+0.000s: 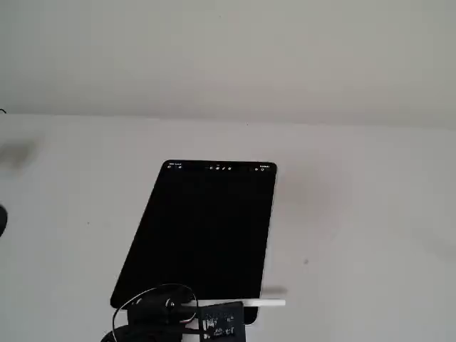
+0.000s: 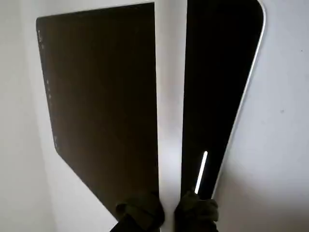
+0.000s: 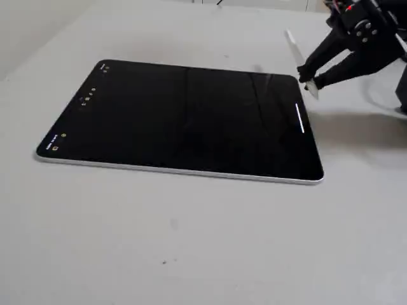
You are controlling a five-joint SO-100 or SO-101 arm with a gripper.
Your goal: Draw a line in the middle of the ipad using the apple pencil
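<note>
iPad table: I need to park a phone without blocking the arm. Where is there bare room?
The table is bare along the iPad's long near edge in a fixed view, and beyond its toolbar end. It is crowded at the opposite short end, where the gripper holds the pencil by the corner.

One fixed view looks from behind the arm, down across the table, with the ipad at centre and the far wall toward 12 o'clock. Another fixed view sits low and close beside the ipad, the gripper at 2 o'clock. The wrist view looks steeply down from very near; all three share the ipad.
</note>
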